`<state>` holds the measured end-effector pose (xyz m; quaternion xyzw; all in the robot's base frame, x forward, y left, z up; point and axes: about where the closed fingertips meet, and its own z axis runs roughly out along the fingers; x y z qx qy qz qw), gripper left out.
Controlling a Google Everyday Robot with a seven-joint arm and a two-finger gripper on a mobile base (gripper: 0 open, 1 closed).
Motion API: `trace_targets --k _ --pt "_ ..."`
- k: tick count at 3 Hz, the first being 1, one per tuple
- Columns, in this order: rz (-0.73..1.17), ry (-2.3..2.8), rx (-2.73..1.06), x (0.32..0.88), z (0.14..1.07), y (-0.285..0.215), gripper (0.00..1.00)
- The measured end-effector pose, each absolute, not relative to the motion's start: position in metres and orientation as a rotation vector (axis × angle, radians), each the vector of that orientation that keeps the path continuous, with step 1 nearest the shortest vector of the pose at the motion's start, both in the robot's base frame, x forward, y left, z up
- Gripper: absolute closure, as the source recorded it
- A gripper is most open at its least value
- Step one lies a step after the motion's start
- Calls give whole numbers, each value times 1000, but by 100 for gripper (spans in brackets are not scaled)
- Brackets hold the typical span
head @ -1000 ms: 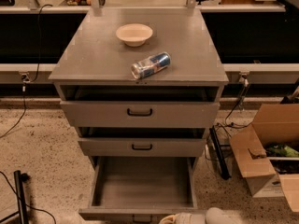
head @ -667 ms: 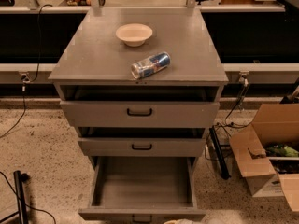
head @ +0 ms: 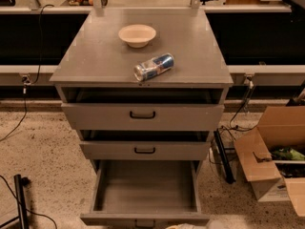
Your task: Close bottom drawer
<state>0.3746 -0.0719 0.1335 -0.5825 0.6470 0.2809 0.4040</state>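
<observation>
- Three drawers sit one above another in the grey cabinet point(head: 95, 61) straight ahead of me.
- Lowest of them, the bottom drawer point(head: 145, 190) stands pulled far out toward me. Its deep grey box is open to view from above and its front panel lies right at the lower edge of my view.
- Above it, the middle drawer point(head: 109, 150) and the top drawer point(head: 95, 116) each show a plain grey front with a small black handle at the centre and a dark gap over the top edge.
- My gripper point(head: 209, 223) shows only as a pale sliver at the very bottom edge, just in front of the bottom drawer's front panel and a little right of its centre. I cannot tell whether it is open or closed.
- On the cabinet top, a cream bowl point(head: 137, 35) stands upright toward the back.
- Nearer the front edge, apart from the bowl, a blue and silver can point(head: 153, 67) lies on its side.
- On the speckled floor point(head: 43, 161) to the right, a cardboard box point(head: 262, 151) sits with its flaps open, and black cables point(head: 224, 151) run between it and the cabinet.
</observation>
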Motion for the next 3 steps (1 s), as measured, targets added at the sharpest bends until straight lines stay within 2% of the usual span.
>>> trace_targets --k 3 --pt "720 1556 -1520 405 101 -64 100"
